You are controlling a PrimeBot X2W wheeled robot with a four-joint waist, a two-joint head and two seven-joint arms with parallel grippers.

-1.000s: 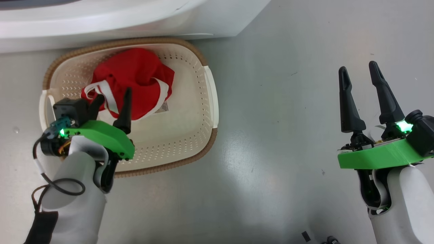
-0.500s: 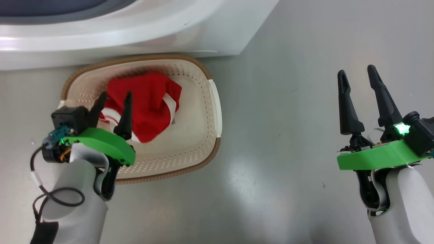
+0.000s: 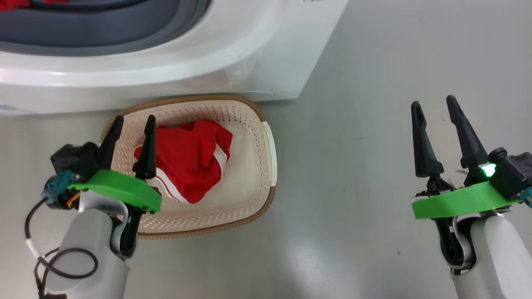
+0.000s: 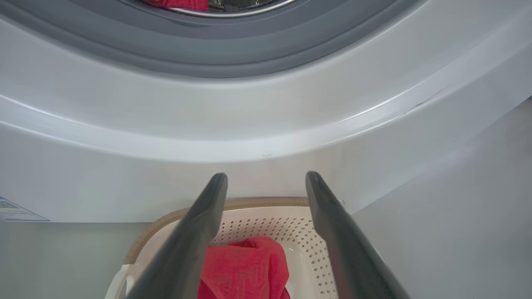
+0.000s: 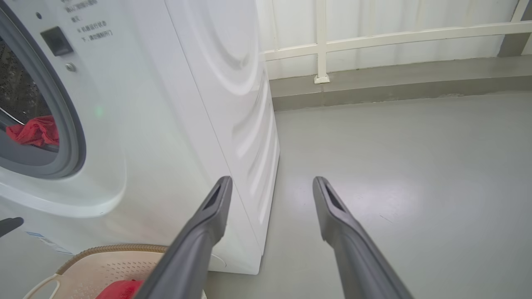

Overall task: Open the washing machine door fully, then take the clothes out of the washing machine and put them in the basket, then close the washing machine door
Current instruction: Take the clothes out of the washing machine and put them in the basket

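Laundry corner: washing machine (image 5: 187, 104), basket (image 3: 249, 174), bare grey floor (image 5: 415, 166), white panelled wall (image 5: 374, 16).

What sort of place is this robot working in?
Probably a laundry corner, perhaps a test room: a white front-loading washing machine, a basket holding red clothes in front of it, and a bare grey floor.

The scene is brightly and evenly lit from above, with a soft pale glare patch thrown on the grey floor (image 3: 305, 249) and a sheen laid along the white washer (image 3: 124, 79) front. Shadows are kept faint. In both wrist views the near fingers (image 4: 191, 241) are blurred and straight edges are bowed outward.
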